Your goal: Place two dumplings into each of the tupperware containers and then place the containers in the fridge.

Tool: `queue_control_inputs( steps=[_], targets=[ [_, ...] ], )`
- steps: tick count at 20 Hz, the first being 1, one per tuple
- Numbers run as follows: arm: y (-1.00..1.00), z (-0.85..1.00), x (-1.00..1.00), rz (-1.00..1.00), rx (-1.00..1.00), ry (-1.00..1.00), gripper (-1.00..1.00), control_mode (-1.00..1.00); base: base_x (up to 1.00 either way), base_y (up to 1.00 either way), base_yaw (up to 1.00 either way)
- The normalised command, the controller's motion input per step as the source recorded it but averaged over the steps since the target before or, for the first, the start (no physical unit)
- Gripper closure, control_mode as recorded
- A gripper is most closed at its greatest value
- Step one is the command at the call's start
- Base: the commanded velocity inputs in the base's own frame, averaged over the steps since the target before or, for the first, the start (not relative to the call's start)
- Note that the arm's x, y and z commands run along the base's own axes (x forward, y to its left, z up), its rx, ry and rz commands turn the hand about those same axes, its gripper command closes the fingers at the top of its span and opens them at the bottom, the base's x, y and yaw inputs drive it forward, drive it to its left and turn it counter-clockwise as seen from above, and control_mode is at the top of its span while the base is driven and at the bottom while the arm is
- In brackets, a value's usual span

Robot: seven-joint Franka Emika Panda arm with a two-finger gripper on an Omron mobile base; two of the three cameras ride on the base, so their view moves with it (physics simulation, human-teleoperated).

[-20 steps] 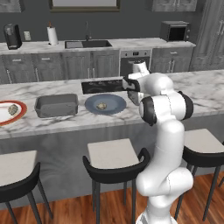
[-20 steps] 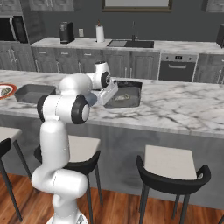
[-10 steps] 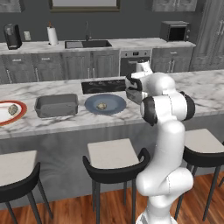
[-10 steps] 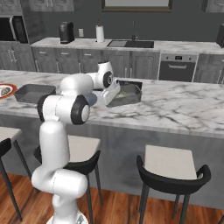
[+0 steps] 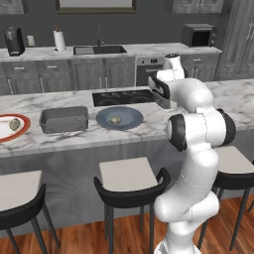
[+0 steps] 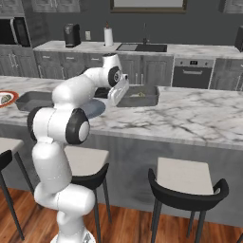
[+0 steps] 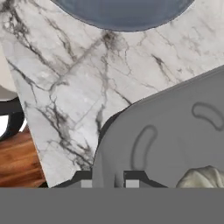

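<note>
Left base view: one tupperware container (image 5: 63,119) sits on the worktop (image 5: 124,134) beside a blue plate (image 5: 119,118) carrying a dumpling (image 5: 115,120).

Right base view: the end effector (image 6: 119,91) is at the rim of a second container (image 6: 137,96).

Hand view: its fingertips (image 7: 130,178) are clamped on that container's rim (image 7: 101,144), with another dumpling (image 7: 201,178) inside, just beside them.

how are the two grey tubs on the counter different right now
The left tupperware container sits flat on the marble counter, while the right tupperware container looks tilted, one rim raised. Nothing touches the left container; the tool is shut on the right container's rim. The right container holds a dumpling; the left container is empty. Both are grey, shallow and rounded.
</note>
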Motion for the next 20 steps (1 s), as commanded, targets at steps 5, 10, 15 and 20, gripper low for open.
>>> queue_control_inputs(
  steps=[5, 10, 15, 20],
  targets=[
    [-0.01, 0.52, -1.00, 0.13, 0.00, -0.10, 1.00, -1.00, 0.00, 0.00, 0.00],
    [0.14, 0.10, -1.00, 0.13, 0.00, -0.03, 1.00, -1.00, 0.00, 0.00, 0.00],
    [0.41, 0.10, -1.00, 0.18, -0.06, -0.11, 1.00, -1.00, 0.00, 0.00, 0.00],
    [0.48, 0.01, -1.00, 0.22, -0.10, -0.13, 1.00, -1.00, 0.00, 0.00, 0.00]
  ],
)
